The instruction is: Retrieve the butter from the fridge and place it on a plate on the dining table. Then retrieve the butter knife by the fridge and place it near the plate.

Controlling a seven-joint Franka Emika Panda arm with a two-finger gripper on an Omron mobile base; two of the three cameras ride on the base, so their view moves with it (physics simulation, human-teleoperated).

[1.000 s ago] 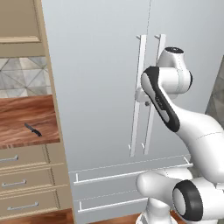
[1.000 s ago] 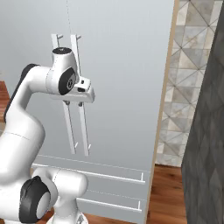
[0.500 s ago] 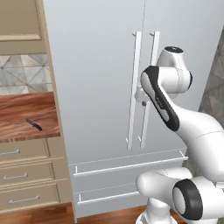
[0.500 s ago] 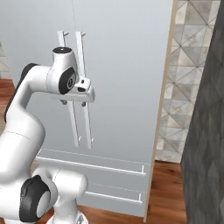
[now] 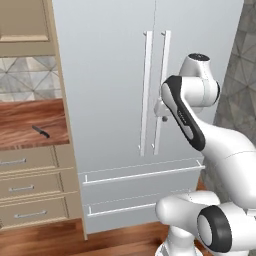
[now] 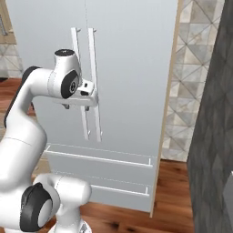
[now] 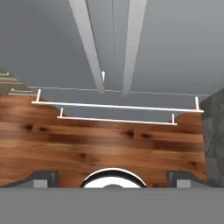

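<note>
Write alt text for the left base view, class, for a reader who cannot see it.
A white robot arm reaches up to the closed pale grey fridge, its open gripper beside the two long vertical door handles. To the left, a small dark butter knife lies on a wooden counter above beige drawers.

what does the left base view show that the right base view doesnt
Left base view alone: the butter knife lying on a wood-topped counter left of the fridge, with beige drawers under it.

Right base view alone: a patterned tile wall to the fridge's right.

Both: the closed fridge, its two vertical handles, two lower drawers, and the arm's gripper at the handles.
</note>
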